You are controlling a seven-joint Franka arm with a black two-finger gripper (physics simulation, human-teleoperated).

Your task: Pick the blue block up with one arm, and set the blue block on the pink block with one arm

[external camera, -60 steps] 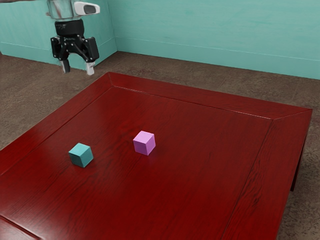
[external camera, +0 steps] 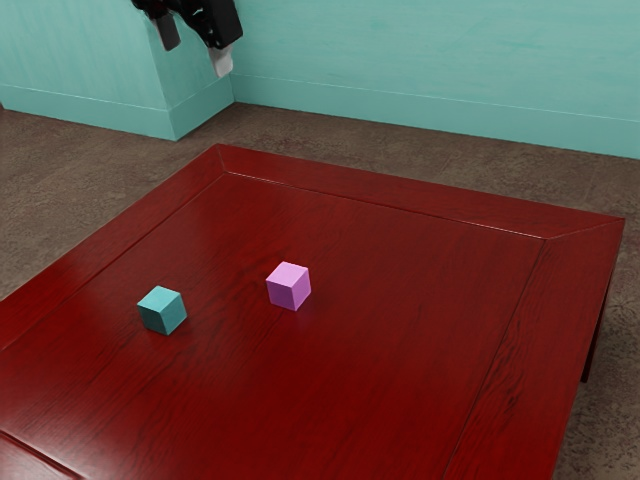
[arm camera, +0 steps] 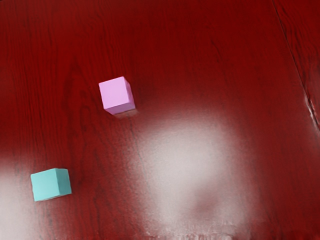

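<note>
**Asker:** Where is your pincer?

**Me:** My pincer point(external camera: 195, 45) sits at the upper left of the exterior frame, cut off by the top edge. Behind it is the teal wall point(external camera: 450, 50). It is well apart from both blocks.

**Asker:** Is it holding anything?

**Me:** No. It is released: one dark finger point(external camera: 167, 33) and one pale-tipped finger stand apart with nothing between them.

**Asker:** And the blue block?

**Me:** The blue block point(external camera: 162, 309) rests flat on the dark red table point(external camera: 400, 340), left of centre in the exterior frame and towards the table's near left side. Nothing touches it.

**Asker:** Where is the pink block?

**Me:** The pink block point(external camera: 288, 285) stands on the same tabletop, to the right of the blue one and a little higher in the exterior frame. There is bare wood between them, so they are near each other but not touching.

**Asker:** What does your wrist camera show?

**Me:** It looks down on the tabletop point(arm camera: 210, 55). Both cubes lie on it, separate, each turned slightly against the wood grain. A pale hazy patch lies on the wood beside the pink cube, and another is next to the blue cube. A seam in the table's border runs across one corner, far from both blocks.

**Asker:** What surrounds the table?

**Me:** In the exterior frame there is brown floor point(external camera: 60, 190) running up to the wall.
</note>
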